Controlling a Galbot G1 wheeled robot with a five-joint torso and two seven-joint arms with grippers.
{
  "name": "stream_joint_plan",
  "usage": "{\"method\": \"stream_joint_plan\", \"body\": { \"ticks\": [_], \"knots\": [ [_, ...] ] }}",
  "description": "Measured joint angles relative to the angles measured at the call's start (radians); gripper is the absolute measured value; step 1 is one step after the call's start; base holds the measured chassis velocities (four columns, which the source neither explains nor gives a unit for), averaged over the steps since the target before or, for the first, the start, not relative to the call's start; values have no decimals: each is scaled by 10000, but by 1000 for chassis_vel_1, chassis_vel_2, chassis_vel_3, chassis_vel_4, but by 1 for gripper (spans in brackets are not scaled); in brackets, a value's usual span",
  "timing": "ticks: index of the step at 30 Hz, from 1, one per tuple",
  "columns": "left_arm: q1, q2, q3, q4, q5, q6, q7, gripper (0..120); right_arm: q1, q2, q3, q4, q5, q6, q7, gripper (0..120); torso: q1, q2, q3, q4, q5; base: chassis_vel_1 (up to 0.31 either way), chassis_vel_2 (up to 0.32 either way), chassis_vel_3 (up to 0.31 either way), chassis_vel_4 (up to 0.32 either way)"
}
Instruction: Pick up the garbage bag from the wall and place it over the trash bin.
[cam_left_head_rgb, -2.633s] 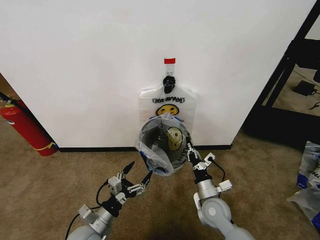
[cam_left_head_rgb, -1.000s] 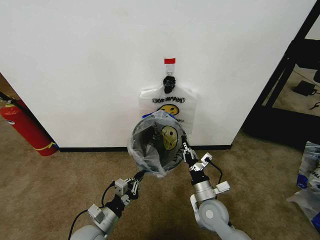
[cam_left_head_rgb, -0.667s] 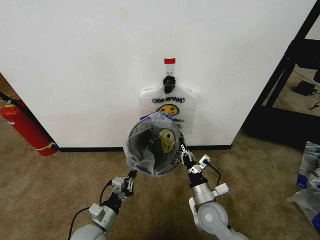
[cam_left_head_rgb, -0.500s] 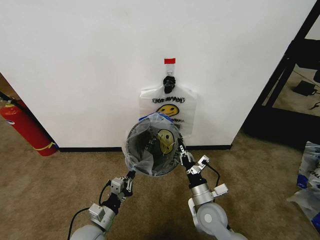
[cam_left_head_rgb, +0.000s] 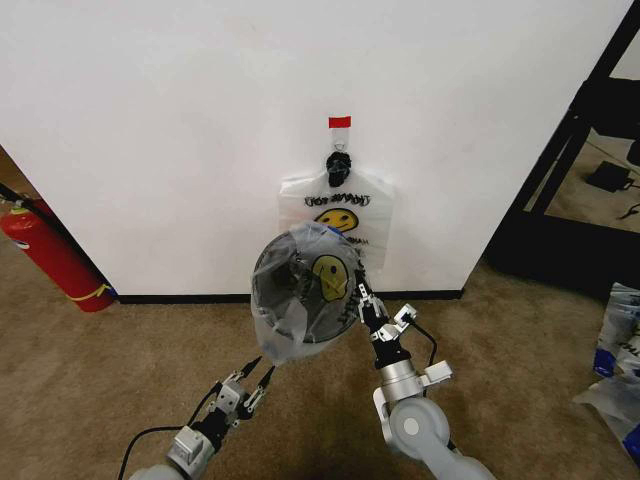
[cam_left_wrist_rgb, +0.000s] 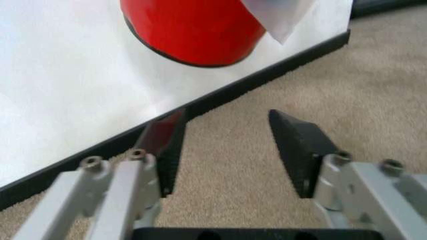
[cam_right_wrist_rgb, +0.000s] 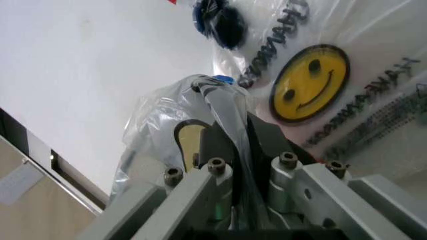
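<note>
Two grippers sit low in the head view, on either side of the trash bin (cam_left_head_rgb: 300, 300). Right gripper (cam_left_head_rgb: 361, 307) is clamped on the bin's rim together with the plastic of the garbage bag (cam_left_head_rgb: 328, 272), holding the bin tipped up off the carpet (cam_left_head_rgb: 100, 380). Bin's long axis is tilted: mouth faces the camera and up, base away toward the wall (cam_left_head_rgb: 160, 120). In the left wrist view the red base (cam_left_wrist_rgb: 193, 30) shows above and ahead of the fingers (cam_left_wrist_rgb: 297, 150), with a corner of white plastic beside it. Bag is draped over the mouth, smiley showing on the side nearest the right gripper, loose plastic hanging off the lower rim just above the left gripper (cam_left_head_rgb: 256, 374).

Left gripper is about half open and grips nothing, below and left of the bin, fingers pointing up at it, apart from it.

Stack of smiley bags (cam_left_head_rgb: 338, 205) hangs flat on the black hook (cam_left_head_rgb: 338, 168) under the red tape strip (cam_left_head_rgb: 339, 122), behind and above the right gripper. Red fire extinguisher (cam_left_head_rgb: 50, 255) leans far left of the left gripper.
</note>
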Motion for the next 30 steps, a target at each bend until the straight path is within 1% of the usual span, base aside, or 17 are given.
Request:
{"method": "stream_joint_plan", "body": {
  "ticks": [2,6,7,9,12,13,16,18,20,22,23,24,25,27,28,29,30],
  "knots": [
    [-88,-86,49,-18,-46,-57,-37,63,-81,-61,-20,27,0,-7,-54,1,0,0,0,-1,1,0,0,0,0],
    [-160,-164,41,-44,50,-57,-199,69,-155,-142,-31,43,-17,-16,-120,1,0,1,0,-3,0,0,0,0,0],
    [-169,-172,-30,-75,126,84,-661,79,-161,-169,-12,15,-85,-5,-173,1,0,0,0,-3,-1,0,0,0,0],
    [-83,-92,-159,-302,66,368,-1473,86,-134,-177,16,-128,-286,73,-251,1,0,0,0,-2,-1,0,0,0,0],
    [196,45,-435,-1091,-22,882,-2723,98,-6,-183,22,-532,-863,390,-488,1,0,0,0,-1,0,0,0,0,0],
    [196,45,-435,-1091,-22,882,-2723,98,-6,-183,22,-532,-863,390,-488,1,0,0,0,-1,0,0,0,0,0],
    [468,142,-845,-1946,342,1555,-4585,100,162,-196,51,-946,-1382,690,-812,1,0,0,0,1,4,0,0,0,0],
    [597,184,-995,-2381,485,1693,-5022,100,205,-207,55,-1065,-1493,742,-921,1,0,0,0,0,-1,0,0,0,0],
    [642,197,-1028,-2512,527,1699,-5075,100,216,-209,54,-1105,-1529,760,-959,1,0,0,0,0,0,0,0,0,0],
    [874,258,-1081,-3131,726,1535,-4986,98,244,-222,48,-1250,-1660,821,-1101,1,0,0,0,-1,3,0,0,0,0],
    [1018,279,-1056,-3481,840,1342,-4736,97,254,-236,34,-1332,-1738,852,-1178,1,0,0,0,0,2,0,0,0,0],
    [1227,290,-916,-3983,986,927,-4131,93,258,-265,-9,-1428,-1863,884,-1279,1,0,1,-1,-2,4,0,0,0,0],
    [1240,290,-904,-4013,1000,897,-4085,93,258,-268,-17,-1440,-1883,888,-1292,1,0,0,-1,-2,4,0,0,0,0],
    [1430,239,-619,-4422,1337,418,-3276,82,259,-305,-82,-1528,-2057,913,-1393,1,-1,1,-1,-2,4,0,0,0,0],
    [1430,239,-619,-4422,1337,418,-3276,82,259,-305,-82,-1528,-2057,913,-1393,1,-1,1,-1,-2,4,0,0,0,0],
    [1501,100,-398,-4497,1910,145,-2699,77,267,-338,-139,-1620,-2270,960,-1487,1,0,1,-1,-1,2,0,0,0,0],
    [1485,9,-339,-4410,2341,9,-2504,72,270,-363,-179,-1674,-2382,992,-1530,1,0,1,-1,-1,1,0,0,0,0]
  ]
}}
